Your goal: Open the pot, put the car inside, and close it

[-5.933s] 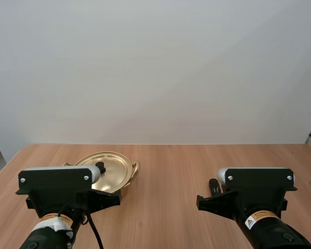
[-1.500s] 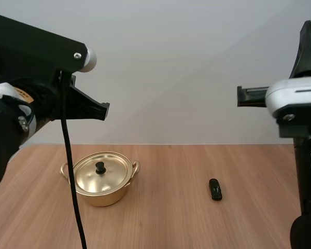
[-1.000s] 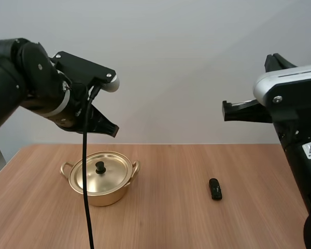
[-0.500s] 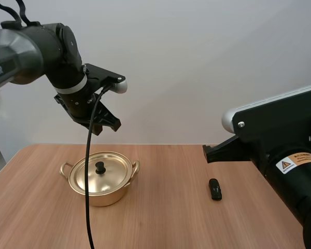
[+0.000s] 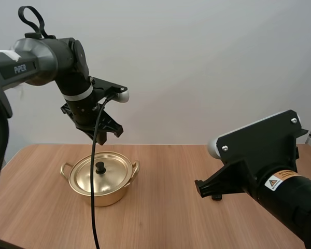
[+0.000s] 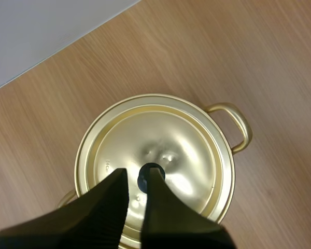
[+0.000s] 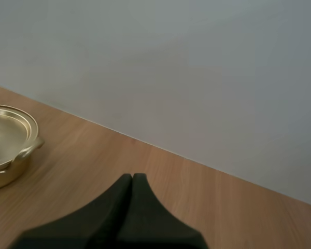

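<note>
A gold pot stands on the table at the left, its lid on and a black knob at the centre. My left gripper hangs above it. In the left wrist view the left gripper points straight down at the lid, its fingers a narrow gap apart, tips beside the knob and holding nothing. My right arm sits low at the right and covers most of the small dark car. The right gripper is shut on nothing, above bare table.
The wooden table runs to a plain grey wall at the back. From the right wrist view the pot sits far off, with open table between. The pot has a side handle.
My left arm has swung in and slightly up until its gripper is over the pot's lid. My right arm has moved higher and forward, now covering the car. The pot and car have not moved.
</note>
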